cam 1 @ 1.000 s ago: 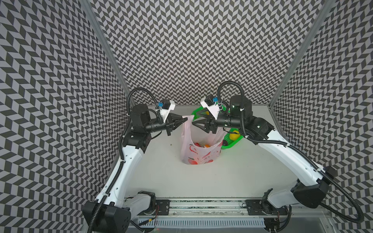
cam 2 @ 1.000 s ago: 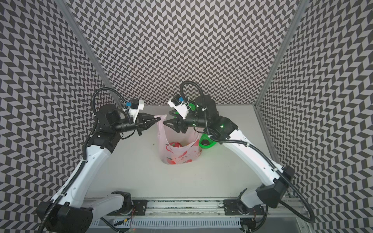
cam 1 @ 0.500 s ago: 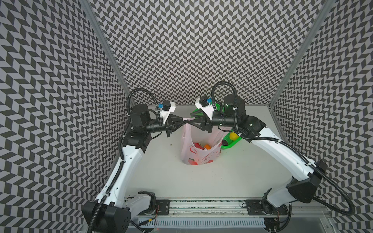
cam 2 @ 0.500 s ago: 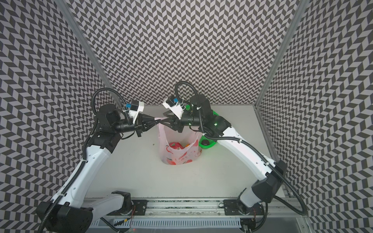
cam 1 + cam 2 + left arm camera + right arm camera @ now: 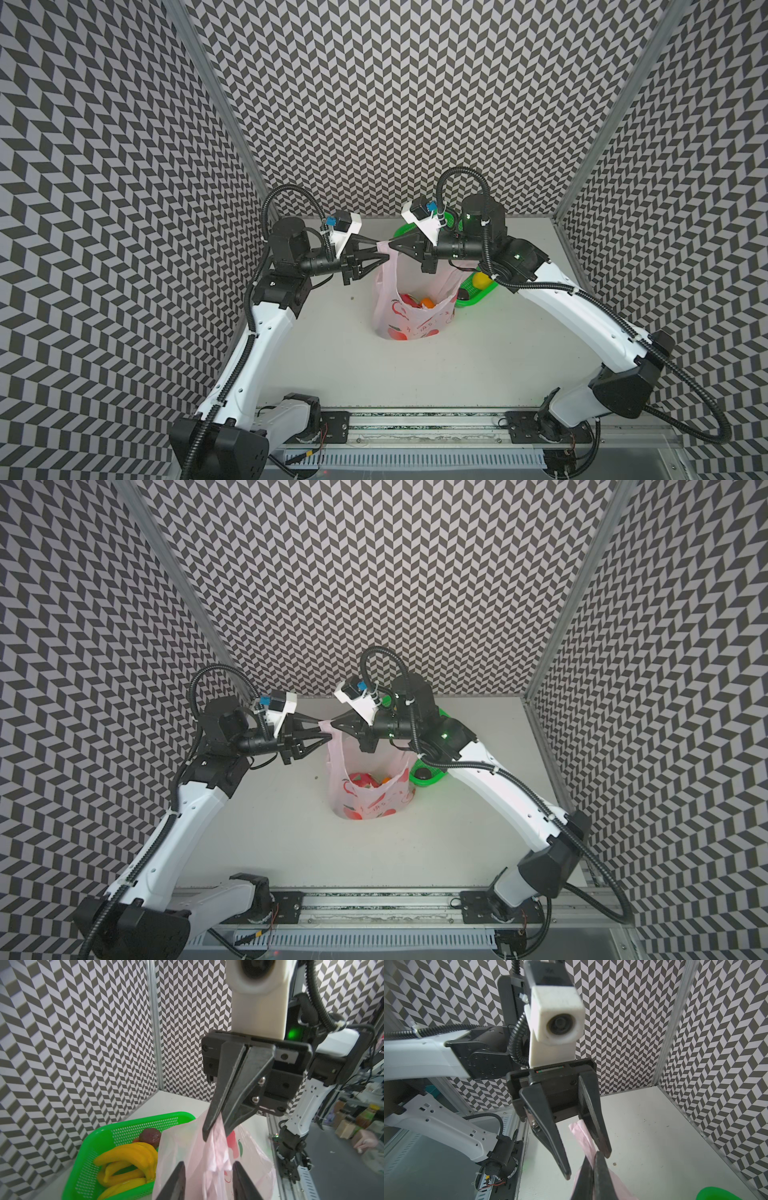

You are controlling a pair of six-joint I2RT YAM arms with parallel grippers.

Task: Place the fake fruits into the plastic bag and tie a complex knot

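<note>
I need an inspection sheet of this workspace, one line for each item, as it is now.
Surface: pale table, one small dark speck.
Job's things: plastic bag stands open, fake fruits inside; bananas and a dark round fruit lie in the green basket; no knot yet.
Clutter: nothing seen.
Grippers: right gripper shut on the bag's handle strip; left gripper open, that strip between its fingers.
Cables: black corrugated hoses loop above both wrists, off the bag.
Surroundings: chevron-patterned walls on three sides.

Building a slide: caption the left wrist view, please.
Right gripper shut on the plastic bag, left gripper open around it, bananas in the green basket.
</note>
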